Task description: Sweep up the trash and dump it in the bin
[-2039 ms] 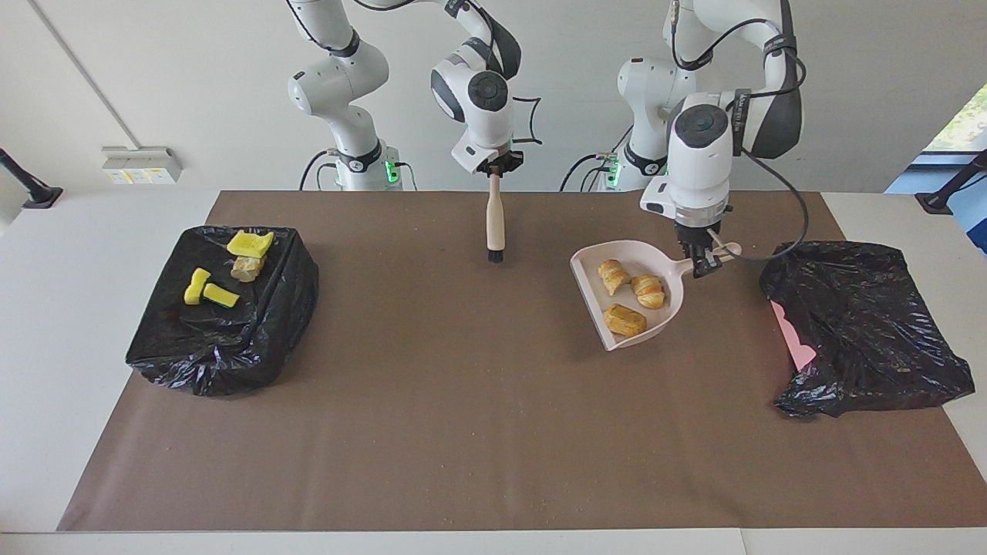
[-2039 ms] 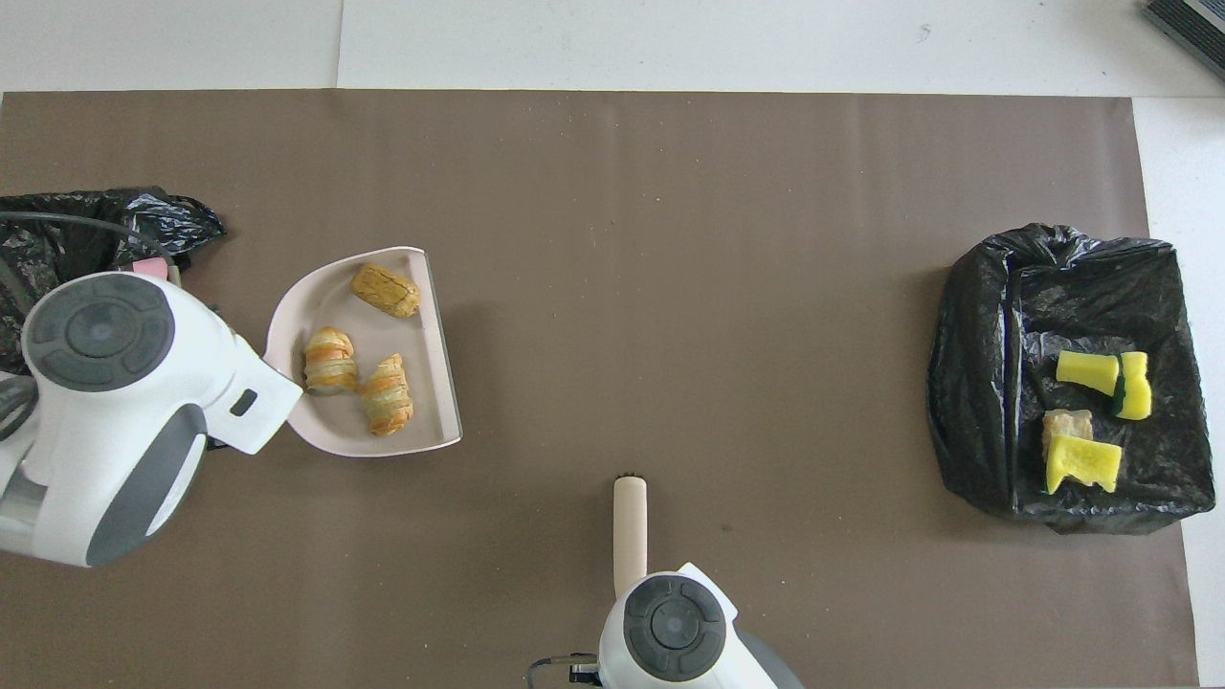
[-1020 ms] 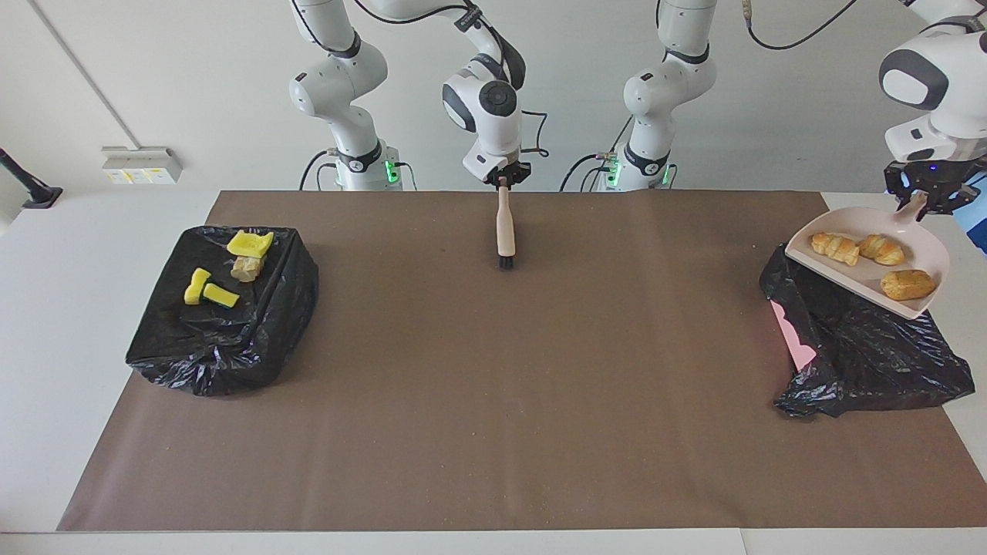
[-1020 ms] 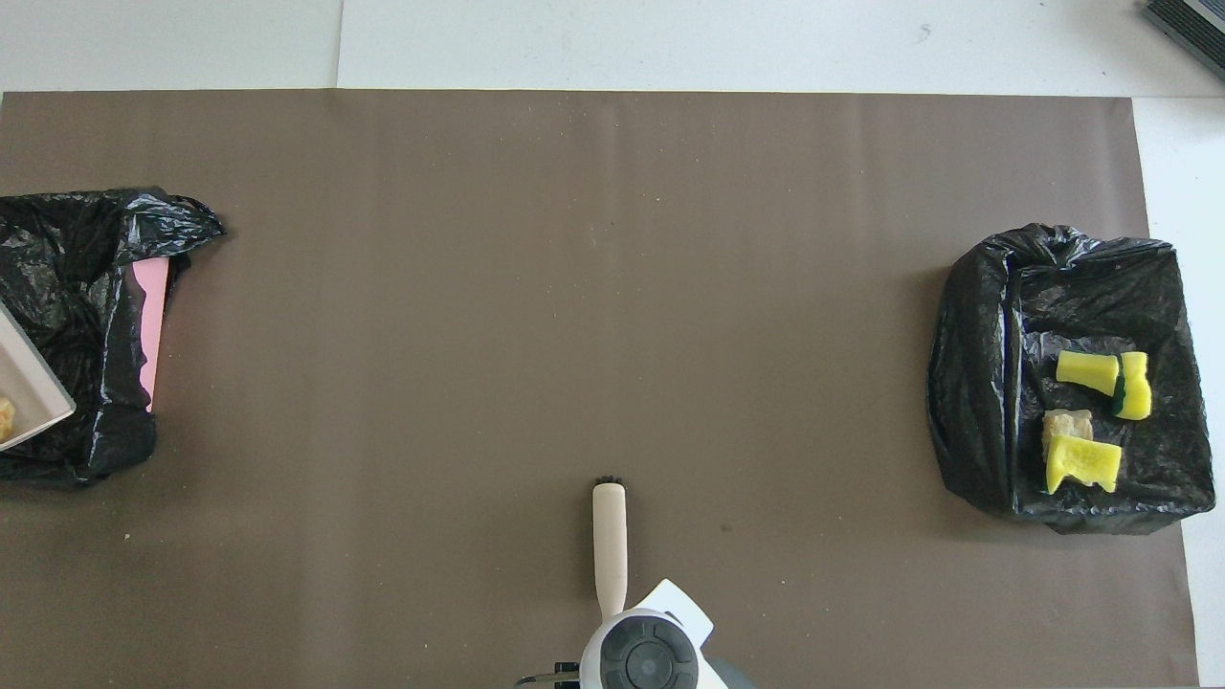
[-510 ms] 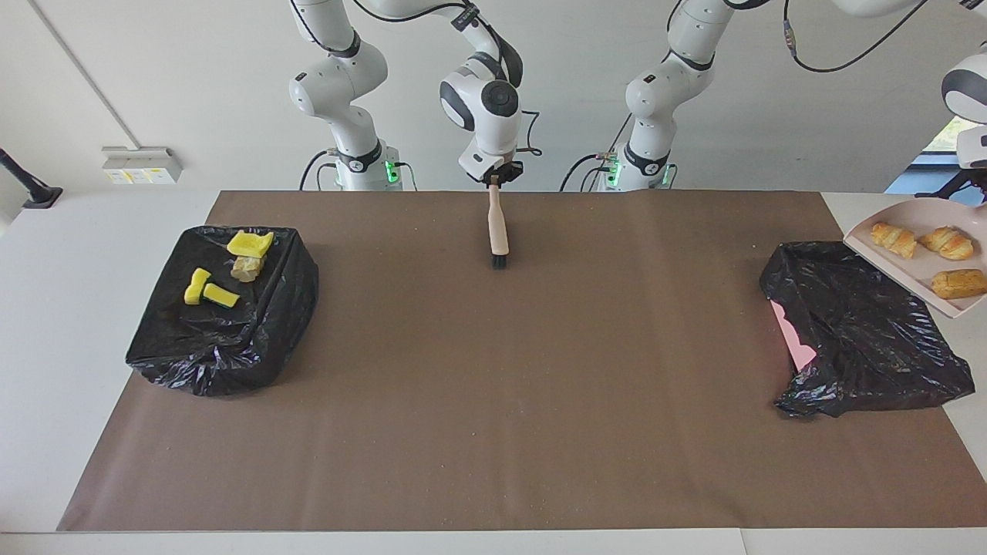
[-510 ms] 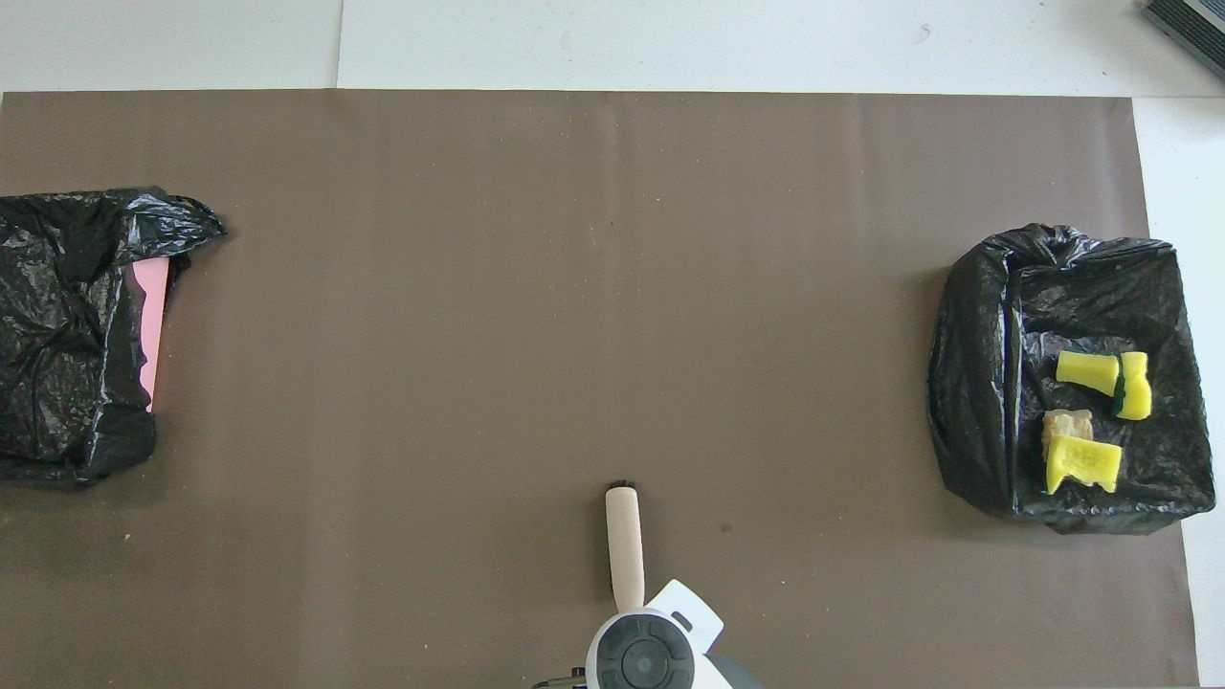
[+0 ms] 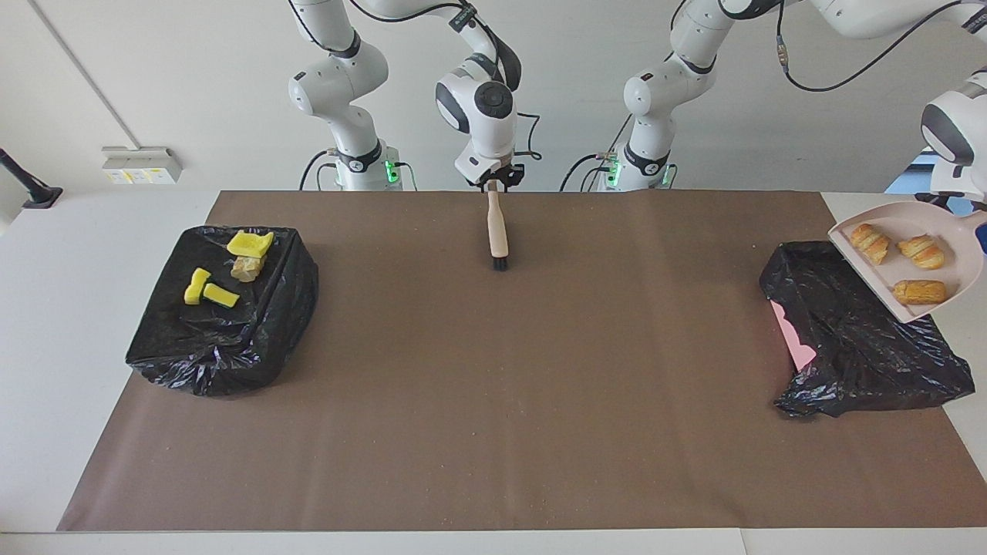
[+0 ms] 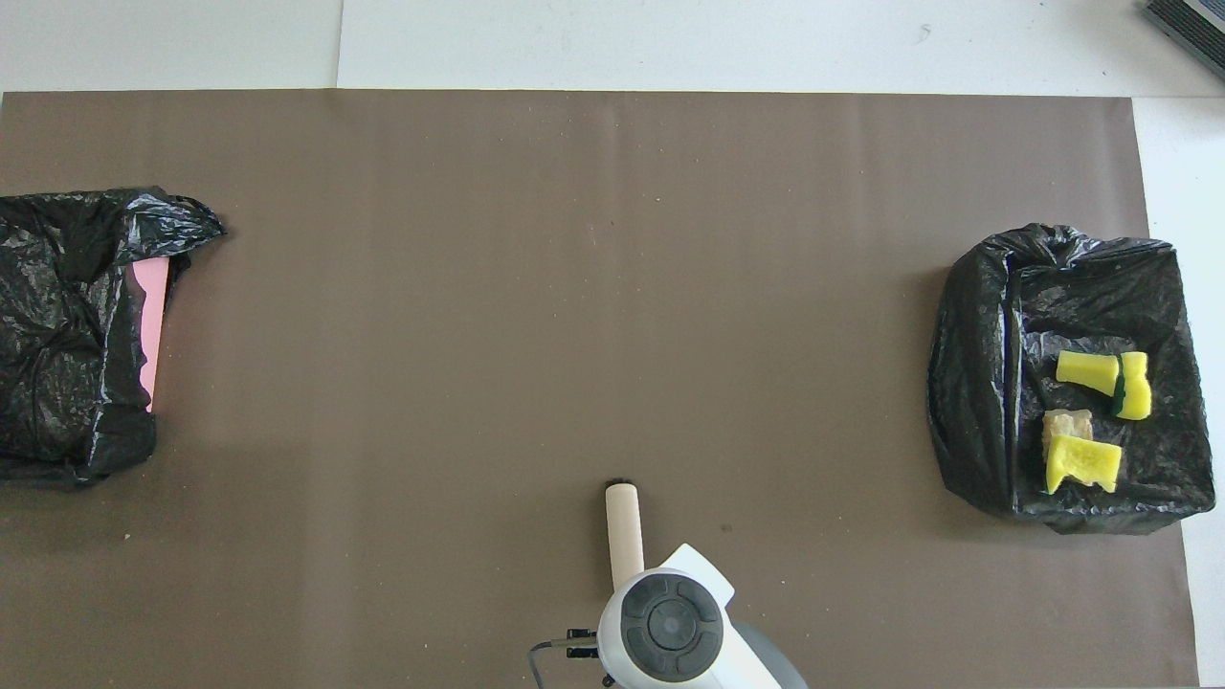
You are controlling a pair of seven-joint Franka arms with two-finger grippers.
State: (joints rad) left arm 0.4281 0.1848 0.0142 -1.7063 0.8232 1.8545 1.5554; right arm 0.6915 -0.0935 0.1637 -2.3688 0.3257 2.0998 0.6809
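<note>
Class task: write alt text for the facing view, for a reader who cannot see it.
The left arm holds a pink dustpan with three pastries above a black bin bag. The right gripper has let go of a brush on the brown mat. A second bag, at the right arm's end, has yellow sponge bits on it.

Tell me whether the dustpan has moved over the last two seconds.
Yes. The dustpan, carrying three bread chunks, was held over the mat two seconds ago; the left gripper now holds it raised over the black-bagged bin at the left arm's end.
</note>
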